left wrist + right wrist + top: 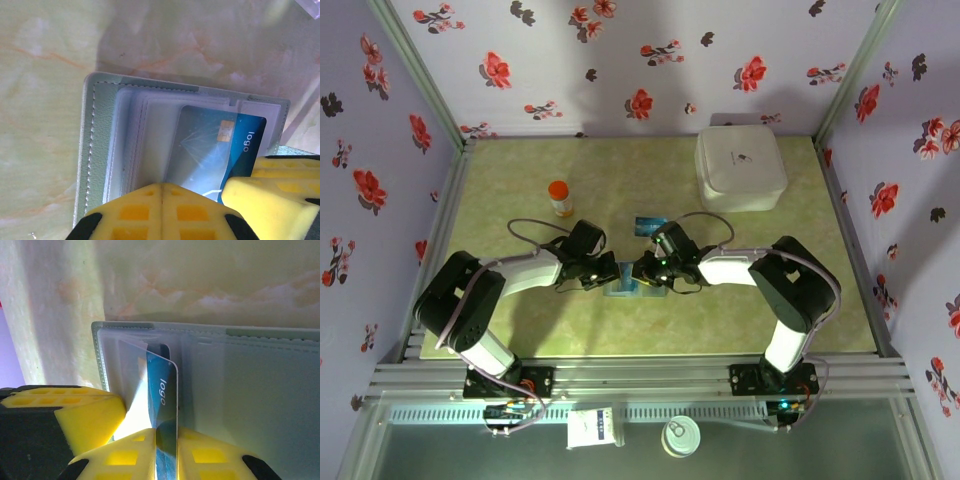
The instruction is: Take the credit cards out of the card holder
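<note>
The card holder (100,150) lies open on the table, a grey-green bifold with clear inner pockets (250,390). In the top view it sits between both grippers (625,287). A blue credit card (210,150) printed "logo" sticks partway out of a pocket. My right gripper (166,432) is part open around that card's edge (162,390). My left gripper (162,186) is shut, its tips pressed down on the holder's pocket beside the card. From above, the left gripper (605,272) and right gripper (645,272) nearly touch. Another blue card (648,224) lies loose just beyond them.
An orange bottle (560,197) stands to the back left of the grippers. A large white square box (740,168) sits at the back right. Below the table's front rail are a white packet (595,428) and a round can (680,436).
</note>
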Tool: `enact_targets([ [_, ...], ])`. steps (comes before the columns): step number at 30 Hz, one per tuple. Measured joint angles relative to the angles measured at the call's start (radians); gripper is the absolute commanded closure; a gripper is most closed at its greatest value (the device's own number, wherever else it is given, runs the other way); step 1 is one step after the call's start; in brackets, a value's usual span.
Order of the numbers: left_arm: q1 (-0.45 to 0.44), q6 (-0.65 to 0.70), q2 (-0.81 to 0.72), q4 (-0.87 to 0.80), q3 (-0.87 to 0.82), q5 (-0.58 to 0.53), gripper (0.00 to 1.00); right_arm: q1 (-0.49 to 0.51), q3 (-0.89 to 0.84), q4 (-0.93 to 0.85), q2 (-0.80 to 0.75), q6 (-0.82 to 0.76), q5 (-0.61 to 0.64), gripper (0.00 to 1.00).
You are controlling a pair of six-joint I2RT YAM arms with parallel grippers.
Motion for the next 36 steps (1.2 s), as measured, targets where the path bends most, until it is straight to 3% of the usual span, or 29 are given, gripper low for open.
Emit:
enact_targets([
  [17, 0.0, 0.0, 0.0, 0.003, -0.001, 0.0, 1.0, -0.027, -0.035, 0.006, -0.039, -0.011, -0.011, 0.88],
  [36, 0.0, -0.002, -0.008, 0.007, -0.008, -0.001, 0.93, -0.036, 0.025, -0.279, -0.142, -0.153, 0.078, 0.95],
])
